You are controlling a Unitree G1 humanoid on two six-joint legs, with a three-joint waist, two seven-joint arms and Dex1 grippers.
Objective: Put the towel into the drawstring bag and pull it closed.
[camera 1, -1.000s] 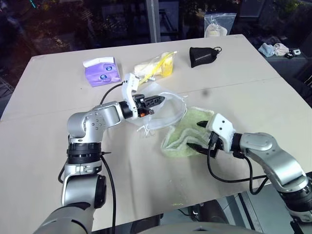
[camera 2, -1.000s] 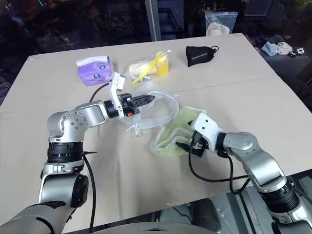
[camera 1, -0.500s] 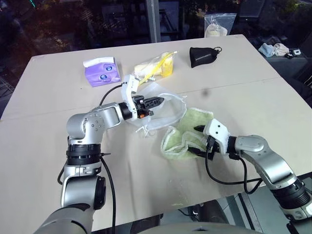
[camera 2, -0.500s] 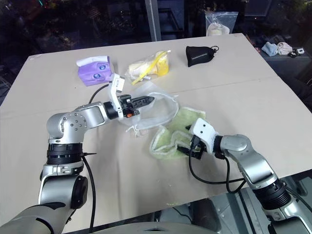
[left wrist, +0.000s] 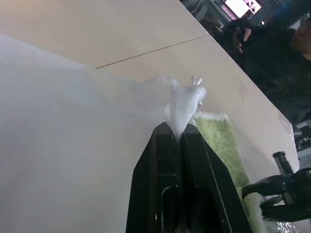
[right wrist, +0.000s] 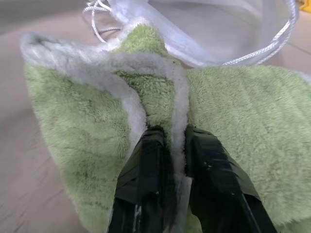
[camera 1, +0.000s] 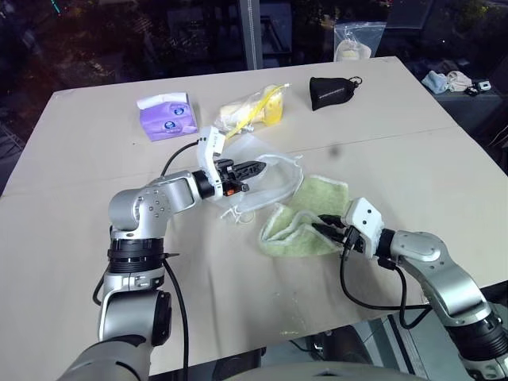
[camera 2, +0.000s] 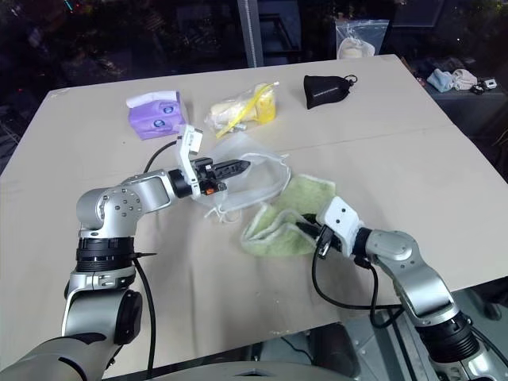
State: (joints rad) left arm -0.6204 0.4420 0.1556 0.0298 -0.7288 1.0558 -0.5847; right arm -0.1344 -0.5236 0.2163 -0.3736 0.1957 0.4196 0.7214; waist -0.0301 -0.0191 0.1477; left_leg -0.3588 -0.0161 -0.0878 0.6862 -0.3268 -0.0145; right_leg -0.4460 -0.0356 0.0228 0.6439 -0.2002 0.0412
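The light green towel (camera 1: 305,218) lies folded on the table, right of centre. My right gripper (camera 1: 321,228) is shut on a raised fold of its pale edge, seen close up in the right wrist view (right wrist: 176,133). The translucent drawstring bag (camera 1: 266,178) sits just beyond the towel, its white cords trailing toward it. My left gripper (camera 1: 258,167) holds the bag's rim a little above the table, shut on a pinch of the thin film (left wrist: 184,99). The bag's mouth faces the towel.
At the back of the table lie a purple tissue pack (camera 1: 167,117), a clear plastic bag with yellow contents (camera 1: 254,109) and a small black pouch (camera 1: 331,91). The table's near edge runs just below my right arm. A person (left wrist: 286,53) sits beyond the table's right side.
My right gripper, open around the towel's near edge a second ago, has closed on a fold of it. The left gripper and the bag have kept still.
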